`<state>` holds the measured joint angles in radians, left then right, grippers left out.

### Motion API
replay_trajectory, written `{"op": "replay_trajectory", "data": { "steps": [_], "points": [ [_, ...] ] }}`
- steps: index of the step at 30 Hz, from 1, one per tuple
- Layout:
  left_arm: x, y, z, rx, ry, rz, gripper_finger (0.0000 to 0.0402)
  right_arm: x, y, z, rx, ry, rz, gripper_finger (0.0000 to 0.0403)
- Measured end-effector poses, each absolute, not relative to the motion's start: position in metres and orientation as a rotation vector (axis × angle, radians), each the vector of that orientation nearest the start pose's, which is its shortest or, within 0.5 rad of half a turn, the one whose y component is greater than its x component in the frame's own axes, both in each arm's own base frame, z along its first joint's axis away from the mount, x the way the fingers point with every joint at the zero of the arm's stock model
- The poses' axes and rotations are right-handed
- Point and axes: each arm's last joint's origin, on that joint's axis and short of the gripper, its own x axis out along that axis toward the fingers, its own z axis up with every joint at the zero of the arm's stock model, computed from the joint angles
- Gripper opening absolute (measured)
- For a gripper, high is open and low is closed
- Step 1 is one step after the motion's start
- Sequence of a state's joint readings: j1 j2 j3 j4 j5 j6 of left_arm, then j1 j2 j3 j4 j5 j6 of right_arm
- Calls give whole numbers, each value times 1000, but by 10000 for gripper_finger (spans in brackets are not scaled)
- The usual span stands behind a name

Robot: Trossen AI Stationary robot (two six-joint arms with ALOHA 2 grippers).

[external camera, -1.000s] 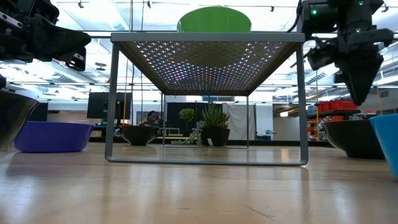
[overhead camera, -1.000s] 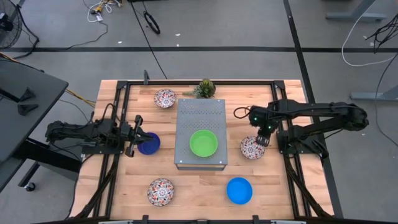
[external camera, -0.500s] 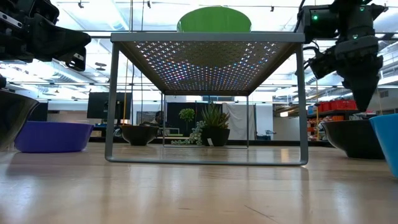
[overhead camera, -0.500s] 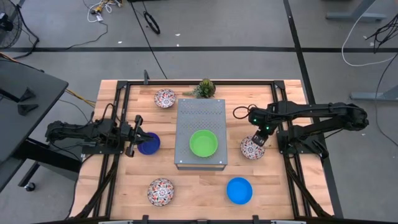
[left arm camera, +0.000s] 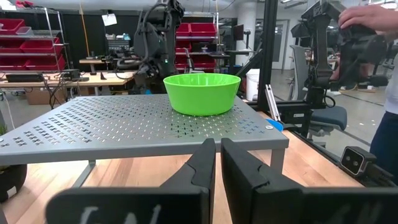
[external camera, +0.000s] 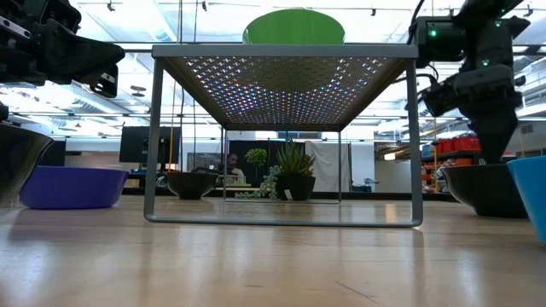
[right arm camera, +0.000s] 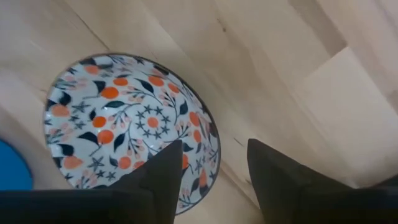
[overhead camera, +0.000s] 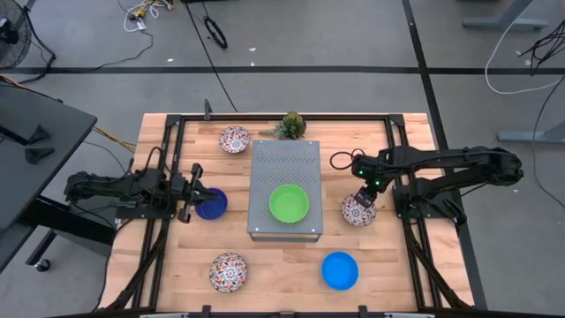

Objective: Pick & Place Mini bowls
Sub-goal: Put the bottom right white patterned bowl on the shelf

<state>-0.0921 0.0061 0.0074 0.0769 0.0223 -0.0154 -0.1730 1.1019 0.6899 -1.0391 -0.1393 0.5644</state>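
Left pincer (overhead camera: 191,201): raised above the counter's left, fingers pressed almost together, pinching nothing, pointing level above the dark blue bowl.
Dark blue bowl (overhead camera: 212,204): on the wooden counter (overhead camera: 274,265), left of the metal box.
Floral bowl, far left (overhead camera: 234,140): on the counter near the far edge, beside the box's far left corner.
Floral bowl, near left (overhead camera: 229,271): on the counter near the near edge.
Grey perforated box (overhead camera: 284,163): centre of the counter, standing as a raised platform.
Green bowl (overhead camera: 289,203): upright on top of the box, toward its near end.
Small spiky plant (overhead camera: 290,124): just beyond the box's far edge.
Light blue bowl (overhead camera: 340,270): on the counter, near and right of the box.
Floral bowl, right (right arm camera: 124,130): on the counter just right of the box, upright.
Right pincer (right arm camera: 211,180): pointing down over this bowl's rim, fingers spread, one above the bowl's inside and one outside it, pinching nothing.
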Motion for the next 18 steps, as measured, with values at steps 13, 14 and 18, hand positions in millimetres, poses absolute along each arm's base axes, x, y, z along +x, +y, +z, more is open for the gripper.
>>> {"op": "replay_trajectory", "data": {
  "steps": [13,14,18],
  "points": [
    [97,-10,173,-18,-77,-115,30,154,-23,181,677,1412,-412,183],
    [97,-10,173,-18,-77,-115,30,154,-23,181,677,1412,-412,183],
    [97,-10,173,-18,-77,-115,30,155,-23,181,677,1405,-410,177]
  ]
}}
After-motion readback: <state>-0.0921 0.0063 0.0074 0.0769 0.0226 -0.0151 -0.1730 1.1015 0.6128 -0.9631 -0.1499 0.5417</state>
